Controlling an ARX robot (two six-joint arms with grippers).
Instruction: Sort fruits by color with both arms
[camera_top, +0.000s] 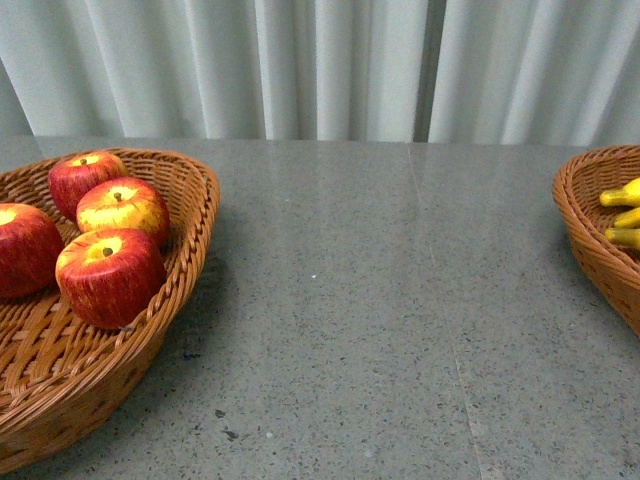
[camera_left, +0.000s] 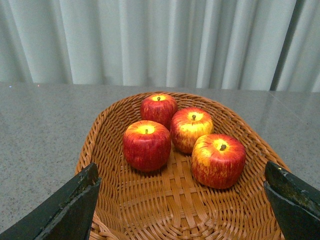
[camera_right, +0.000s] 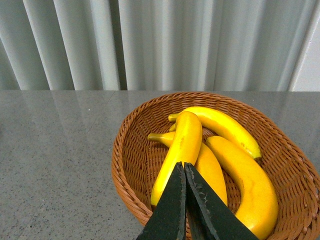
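Several red apples with yellow patches (camera_top: 110, 275) (camera_left: 147, 145) lie together in a wicker basket (camera_top: 60, 385) (camera_left: 165, 210) at the left of the grey table. My left gripper (camera_left: 182, 197) hangs open above the near end of this basket, its two black fingers (camera_left: 70, 207) wide apart with nothing between them. Several yellow bananas (camera_right: 182, 145) (camera_top: 622, 195) lie in a second wicker basket (camera_right: 127, 175) (camera_top: 585, 225) at the right. My right gripper (camera_right: 184, 167) is shut, empty, just above the bananas. Neither arm shows in the front view.
Grey speckled tabletop (camera_top: 380, 300) runs between the two baskets. A pale pleated curtain (camera_top: 330, 65) hangs behind the table's far edge.
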